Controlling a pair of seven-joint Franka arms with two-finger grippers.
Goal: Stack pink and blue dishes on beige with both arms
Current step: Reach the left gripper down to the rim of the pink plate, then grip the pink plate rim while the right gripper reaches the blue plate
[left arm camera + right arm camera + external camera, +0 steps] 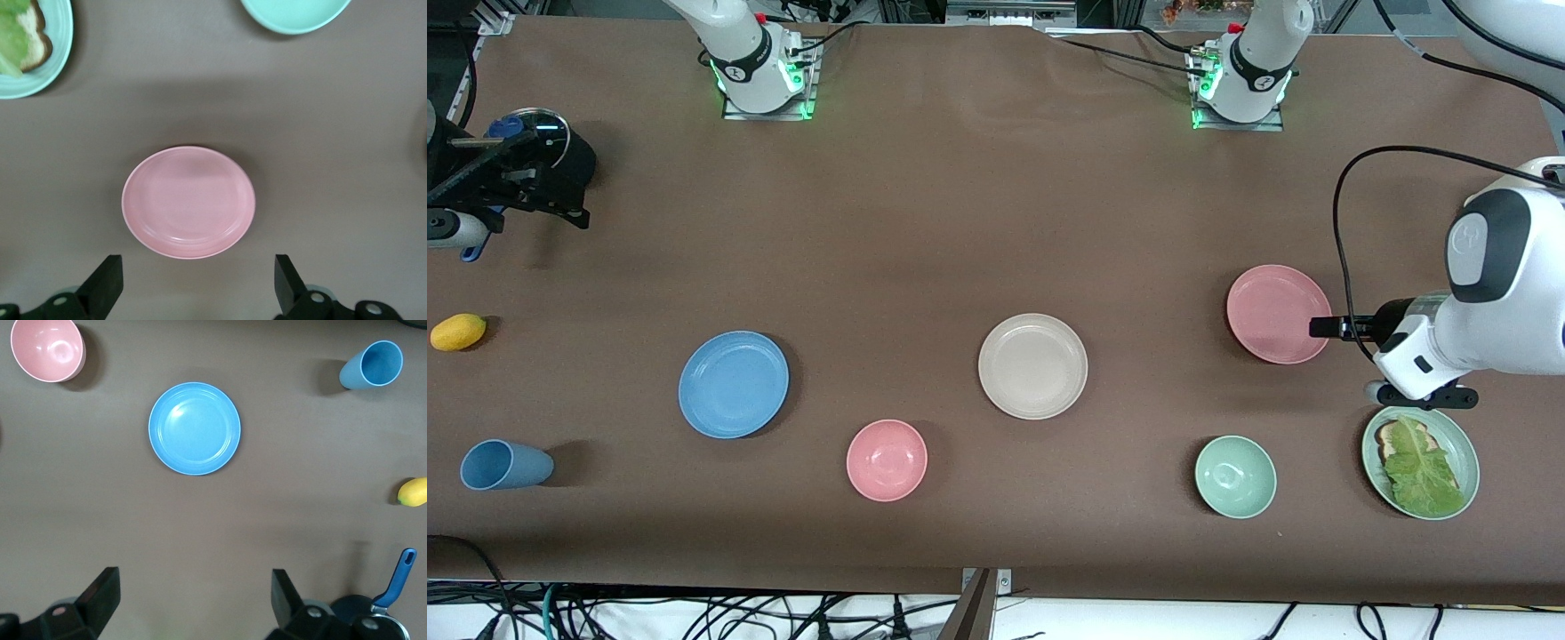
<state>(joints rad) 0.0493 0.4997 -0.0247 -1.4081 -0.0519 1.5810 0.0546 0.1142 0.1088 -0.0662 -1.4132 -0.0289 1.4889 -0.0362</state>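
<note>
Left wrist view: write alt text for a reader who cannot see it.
A flat round matte pink plate lies alone on the brown table, with the left pincer open above it. At the frame's edges show a pale green plate with bread and lettuce and a pale green bowl.

A wide table covered in a matte brown cloth (960, 222) filled nearly the whole scene, its surface evenly lit from above so that soft shadows lay close beside whatever stood on it. Faint creases ran through the cloth near the edge where the two metal base plates (769, 108) were bolted, each glowing green. Below the table's nearest edge a pale floor (694, 618) showed, strewn with tangled black cables (605, 613). Grey aluminium framing (1009, 13) crossed the top.
</note>
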